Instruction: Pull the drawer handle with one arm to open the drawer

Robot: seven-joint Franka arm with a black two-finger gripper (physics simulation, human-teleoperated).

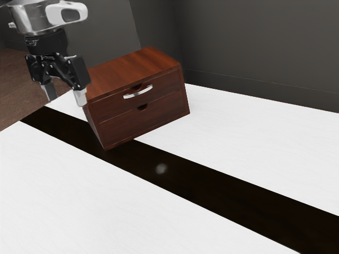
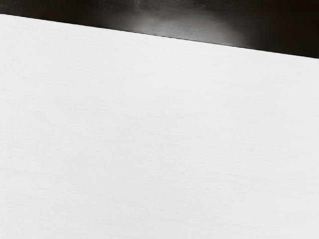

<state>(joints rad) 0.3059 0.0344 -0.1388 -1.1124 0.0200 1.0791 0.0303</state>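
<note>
1. White worktop (image 1: 79, 206) lies nearest in the exterior view, crossed by a black stripe (image 1: 222, 196). A wooden cabinet (image 1: 143, 63) stands at the stripe's far edge, turned at an angle.
2. Its upper drawer (image 1: 159, 87) carries the silver handle (image 1: 137, 92). The front sits flush with the lower drawer (image 1: 151, 116), so I judge it shut and the pull not yet begun.
3. At the exterior view's left of the cabinet, the end effector (image 1: 64, 96) hangs just beside the near corner. Its fingers (image 1: 79, 97) point down, spread apart with nothing between them.
4. To do the approach well, the hand should swing round to the cabinet's front and tilt until the fingers face the handle. They should straddle the bar near its middle before pressing together.
5. Because the cabinet sits skewed, the pull ought to run square to the drawer front, not along the stripe. A slanted pull could drag the whole cabinet or slip off the bar.
6. In the wrist view, bare worktop (image 2: 149, 149) lies under the hand, with the stripe (image 2: 174, 22) beyond it. The camera looks at the surface, not the handle, which suggests the hand needs reorienting first.
</note>
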